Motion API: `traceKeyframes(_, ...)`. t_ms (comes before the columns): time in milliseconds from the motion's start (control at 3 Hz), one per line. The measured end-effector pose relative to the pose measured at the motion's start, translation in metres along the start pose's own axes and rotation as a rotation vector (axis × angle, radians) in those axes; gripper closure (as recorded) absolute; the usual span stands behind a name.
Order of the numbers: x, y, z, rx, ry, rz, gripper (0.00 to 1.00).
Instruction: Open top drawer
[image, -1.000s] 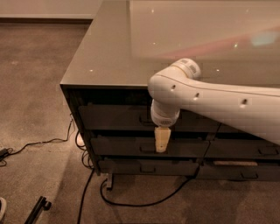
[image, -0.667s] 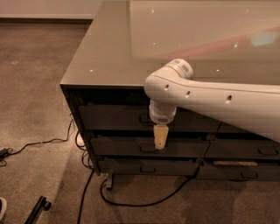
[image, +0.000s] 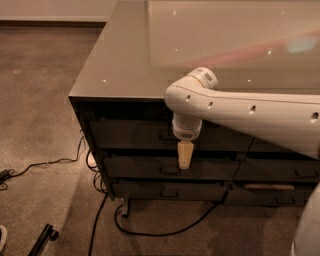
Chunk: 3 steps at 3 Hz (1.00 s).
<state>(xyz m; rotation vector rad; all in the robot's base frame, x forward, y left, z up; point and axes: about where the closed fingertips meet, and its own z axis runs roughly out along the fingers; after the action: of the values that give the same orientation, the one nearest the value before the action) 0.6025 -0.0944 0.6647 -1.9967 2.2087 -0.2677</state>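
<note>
Camera view, the only one: the gripper (image: 185, 156) hangs point-down on its white arm (image: 250, 112), which reaches in from the right below the near edge of the tabletop (image: 130, 60). Over the last second the arm has slid a little toward the near-left corner and the gripper has lowered slightly. Its cream tip now hangs over the seam between the top drawer (image: 125, 134) and the second drawer (image: 135, 167) below it. From this side I cannot tell whether the jaws stand wide or narrow.

The top drawer is directly under the near edge of the tabletop, running right from the near-left corner. It has not moved. Its tall dark front is flush with the cabinet face, as before, and none of its inner floor shows. Its small handle (image: 166, 135) is at mid-front, just left of the wrist and partly hidden by it. The gripper's tip hangs lower than the handle and slightly to its right.

By my reading, this small shift is alignment rather than pulling. The arm is settling toward the handle, but nothing shows a grip on it yet, so the opening itself is still undone. The tip seems to need to come up and a little left to reach the loop. Dark cables (image: 165, 232) trail on the floor under the cabinet, well clear of the arm.
</note>
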Motion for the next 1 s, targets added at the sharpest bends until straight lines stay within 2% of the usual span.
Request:
traceKeyframes(333, -0.003, 0.001, 0.001, -0.006, -0.028, -0.008, 0.0)
traceKeyframes(667, 0.005, -0.007, 0.021, -0.015, -0.047, 0.042, 0.0)
traceKeyframes(1000, 0.016, -0.016, 0.043, -0.022, -0.034, 0.088, 0.0)
